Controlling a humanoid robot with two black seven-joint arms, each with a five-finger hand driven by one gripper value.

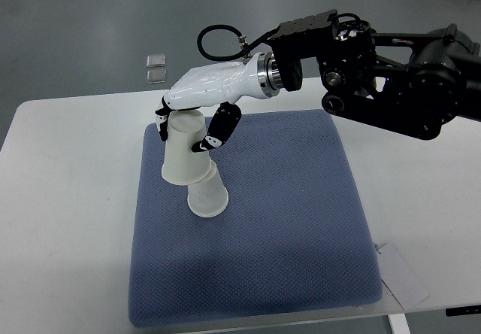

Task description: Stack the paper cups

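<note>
While the black right arm (406, 78) reaches in from the picture's right edge, its white-shelled right hand (197, 119) with black fingers (220, 127) is seen clenched round an upturned white paper cup (184, 151), gripped near the cup's closed base. The cup is held tilted, base up and leaning toward the top of the picture, its wide mouth pointing down and slightly right. One thick finger is pressed against the cup's right side; smaller black fingertips (161, 116) show at its left edge, partly hidden behind the cup wall. How many fingers touch the far side cannot be told.

A second white paper cup (207, 195) is seen just below the held one, on a blue textured rectangular mat (301, 221). Its upper part is covered by the mouth of the held cup, so the two overlap; whether the lower cup is seated fully inside cannot be made out. The lower cup's visible round end faces the camera, and whether that end is rim or base is hard to tell.

The mat is laid on a white bench (68, 198); its near left corner is in view just above the bottom of the picture. A white sheet of paper (402, 277) sticks out beside the mat's near right corner. Two small clear square packets (156, 67) lie on the grey floor (75, 25) beyond the bench. A black cable loop (214, 40) is seen above the wrist. The far end of the arm is cut off at the right edge.
</note>
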